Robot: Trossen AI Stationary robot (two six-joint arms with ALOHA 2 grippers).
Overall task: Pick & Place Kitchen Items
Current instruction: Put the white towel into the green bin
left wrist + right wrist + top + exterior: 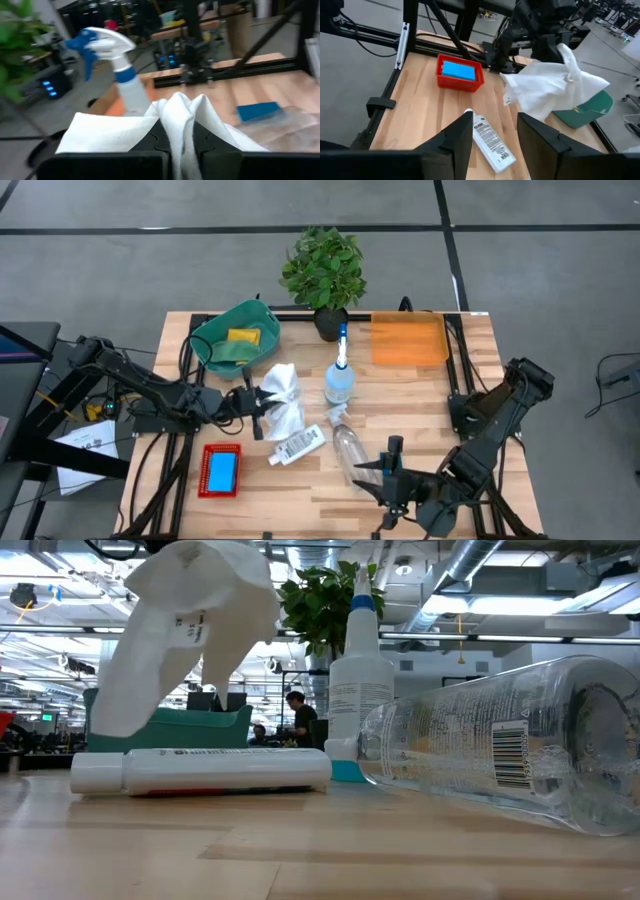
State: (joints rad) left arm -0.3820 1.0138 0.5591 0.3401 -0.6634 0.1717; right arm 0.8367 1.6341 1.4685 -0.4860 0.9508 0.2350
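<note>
White cloth (281, 402) hangs pinched in the left hand (258, 402); the right hand (494, 134) hovers spread over the table.

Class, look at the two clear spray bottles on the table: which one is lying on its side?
The clear bottle nearer the right hand is lying down, beside the small white bottle. The other spray bottle, with the blue-and-white trigger head, stands upright near the plant.

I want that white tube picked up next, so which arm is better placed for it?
Right, probably. Its tool stands open with the white tube lying on the table below, while the left tool is shut on the white cloth.
</note>
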